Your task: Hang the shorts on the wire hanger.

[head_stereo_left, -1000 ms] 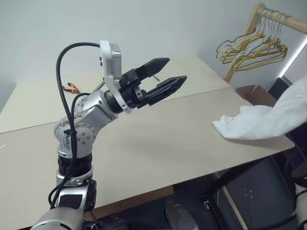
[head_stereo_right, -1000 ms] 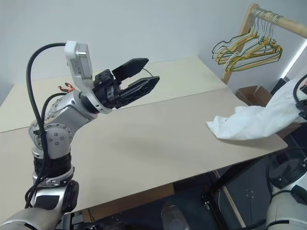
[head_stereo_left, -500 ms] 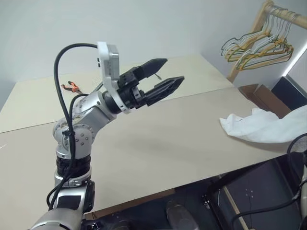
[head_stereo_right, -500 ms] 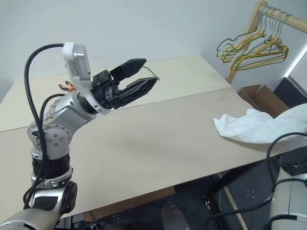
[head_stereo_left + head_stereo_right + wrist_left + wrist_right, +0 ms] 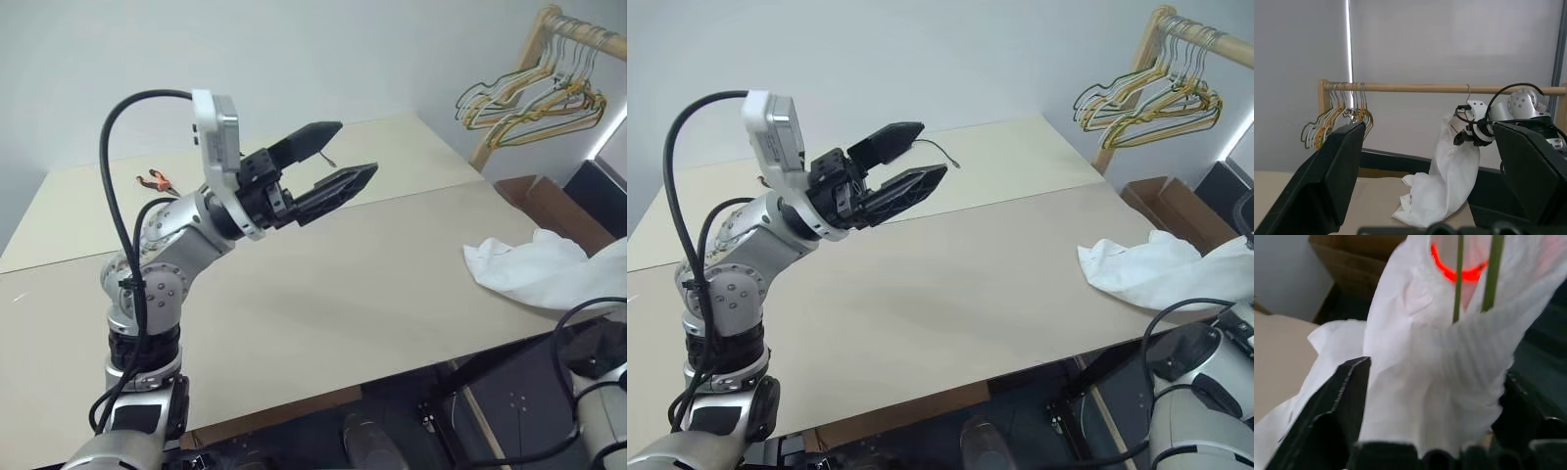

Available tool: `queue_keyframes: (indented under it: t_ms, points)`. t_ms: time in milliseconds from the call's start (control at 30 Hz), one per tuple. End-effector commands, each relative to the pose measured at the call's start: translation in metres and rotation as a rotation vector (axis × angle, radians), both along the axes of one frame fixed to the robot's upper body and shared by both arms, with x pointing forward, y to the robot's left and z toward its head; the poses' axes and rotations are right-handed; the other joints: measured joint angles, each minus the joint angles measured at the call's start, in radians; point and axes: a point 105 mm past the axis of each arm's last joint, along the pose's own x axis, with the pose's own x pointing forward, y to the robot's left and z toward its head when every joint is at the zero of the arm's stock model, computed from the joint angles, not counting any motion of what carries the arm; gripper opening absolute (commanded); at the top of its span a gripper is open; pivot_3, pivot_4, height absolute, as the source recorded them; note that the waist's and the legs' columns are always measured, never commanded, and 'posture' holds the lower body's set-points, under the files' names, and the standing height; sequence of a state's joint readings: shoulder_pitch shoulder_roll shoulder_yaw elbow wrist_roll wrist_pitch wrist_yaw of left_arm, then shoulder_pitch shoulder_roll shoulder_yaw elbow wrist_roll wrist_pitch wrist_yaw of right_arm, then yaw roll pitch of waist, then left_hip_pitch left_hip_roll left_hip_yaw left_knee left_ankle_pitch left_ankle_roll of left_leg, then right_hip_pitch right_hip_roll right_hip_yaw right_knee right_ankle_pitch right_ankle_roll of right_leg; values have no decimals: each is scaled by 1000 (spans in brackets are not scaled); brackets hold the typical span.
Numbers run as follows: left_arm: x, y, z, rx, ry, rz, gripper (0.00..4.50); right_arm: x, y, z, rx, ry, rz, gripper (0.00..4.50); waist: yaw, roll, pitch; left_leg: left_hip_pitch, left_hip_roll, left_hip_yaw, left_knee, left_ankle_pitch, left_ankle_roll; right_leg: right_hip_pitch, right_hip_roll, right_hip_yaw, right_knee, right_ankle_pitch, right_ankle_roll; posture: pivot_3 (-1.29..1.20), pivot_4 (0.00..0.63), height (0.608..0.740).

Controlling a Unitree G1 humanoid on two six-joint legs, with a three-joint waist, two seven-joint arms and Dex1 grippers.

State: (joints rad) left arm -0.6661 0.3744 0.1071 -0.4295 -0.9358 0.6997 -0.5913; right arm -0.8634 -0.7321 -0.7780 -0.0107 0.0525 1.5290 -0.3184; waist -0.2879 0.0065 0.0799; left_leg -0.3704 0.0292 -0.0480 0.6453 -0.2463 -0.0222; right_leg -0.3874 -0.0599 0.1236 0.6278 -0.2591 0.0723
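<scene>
The right claw is seen with its two black fingers spread wide. The white soft cloth shorts fill the gap between them, and whether the cloth is touched by either finger cannot be told. Just beyond the claw, two strands of the thin grey-green wire hanger are seen running up against the cloth, beside the shorts' red-orange mark. In the left wrist view this claw is held up at the hanging cloth, below a hook that is caught on the long wooden rail. From there the shorts are draped down onto the pale bench, where their lower end is piled at the 3 o'clock edge.

The left claw is held raised over the bench's middle, aimed toward 2 o'clock, with its fingers wide apart and nothing between them.

A brown cardboard box is stood on the floor past the bench at 2 o'clock; its contents cannot be made out. A bunch of yellowish and grey hangers is hung on the rail's end above it. A small orange-and-black tool is laid at the bench's 10 o'clock side.

Against the frame a second ago, the shorts are no longer pulled up taut toward 2 o'clock and are slumped lower at the bench edge. The left claw has been kept in the same pose.
</scene>
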Motion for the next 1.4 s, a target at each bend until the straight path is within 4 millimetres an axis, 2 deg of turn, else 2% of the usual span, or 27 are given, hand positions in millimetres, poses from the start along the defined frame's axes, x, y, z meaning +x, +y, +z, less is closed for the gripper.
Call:
queue_keyframes:
  t_ms: [33,233,267,333,367,400,433,467,500,567,633,700,800,867,933,1100,1233,1400]
  points:
    - [-6,1,10,-7,-51,1,4500,-6,2,40,-310,-45,-98,4473,-1,1,-2,0,0,0,0,0,0,0,0,0,0,0,0,-233,8,740]
    - [-6,1,11,-5,-48,-16,4500,-17,22,80,-808,-96,-279,4473,-2,2,-8,1,0,1,0,0,0,0,0,1,1,-1,1,-229,6,740]
    - [-4,2,9,-2,-45,-6,4500,-21,35,99,-973,-143,-316,4473,-2,2,-9,1,0,1,0,0,0,0,0,1,1,-1,1,-222,1,740]
    - [0,4,7,4,-40,20,4500,-22,64,124,-1201,-246,-324,4473,-2,4,-10,2,0,1,0,0,0,0,0,1,2,-1,1,-219,0,740]
    - [4,7,5,10,-28,40,4500,-14,87,135,-1282,-343,-250,4473,-4,5,-11,2,0,1,0,0,0,0,0,1,1,-1,1,-214,0,740]
    - [7,9,3,14,-19,52,4500,-9,102,140,-1321,-407,-196,4473,-7,5,-11,2,0,2,0,0,0,0,0,2,2,-1,2,-214,0,740]
    - [8,10,0,25,-15,62,4500,1,117,142,-1335,-466,-95,4473,-10,5,-12,2,0,2,0,0,0,1,0,3,2,-2,3,-207,0,740]
    - [11,14,-10,78,-15,96,4500,26,142,135,-1309,-527,147,4473,-16,4,-14,3,0,2,0,0,0,1,1,3,2,-2,4,-192,0,740]
    - [13,19,-20,134,-28,135,4500,48,167,123,-1232,-580,384,4473,-25,2,-17,3,0,1,0,0,-1,1,1,3,3,-2,4,-180,0,740]
    - [18,27,-35,232,-58,218,4500,69,207,100,-1125,-643,733,4473,-34,-7,-21,7,1,0,-1,0,-1,5,2,3,3,-2,4,-150,0,740]
    - [22,37,-46,302,-106,324,4500,74,238,79,-1114,-674,980,4473,-25,-12,-21,18,3,-3,-2,0,-1,16,4,0,1,-2,3,-121,0,740]
    - [23,48,-49,270,-140,442,4500,74,266,54,-1004,-673,1266,4473,1,-12,-20,19,2,-3,-2,0,-1,17,2,-1,0,-2,3,-44,0,740]
    - [19,60,-53,228,-173,591,4500,70,285,27,-960,-635,1496,4473,61,-14,-20,17,0,-5,-1,0,-1,16,2,-1,-2,0,0,23,0,740]
    - [12,67,-64,272,-150,618,4500,65,293,6,-939,-578,1675,4473,105,-14,-20,16,0,-5,-1,0,0,15,2,-1,-1,2,-4,74,0,740]
    - [5,71,-76,333,-118,607,4500,62,297,-4,-878,-546,1788,4473,147,-14,-20,16,0,-5,-2,-1,0,15,2,-1,-2,2,-4,103,0,740]
    - [-14,73,-95,465,-91,521,4500,61,299,-6,-764,-534,1900,4473,238,-15,-20,17,1,-4,-1,-1,0,15,2,-2,-1,2,-5,172,0,740]
    - [-15,74,-98,510,-83,500,4500,57,301,-3,-749,-550,1948,4473,297,-16,-20,17,1,-4,-1,-1,0,14,2,-3,0,1,-5,178,0,740]
    - [-15,73,-100,534,-83,488,4500,52,303,-8,-751,-548,1999,4473,330,-16,-20,16,1,-4,-1,-1,0,14,2,-3,-1,1,-6,172,0,740]
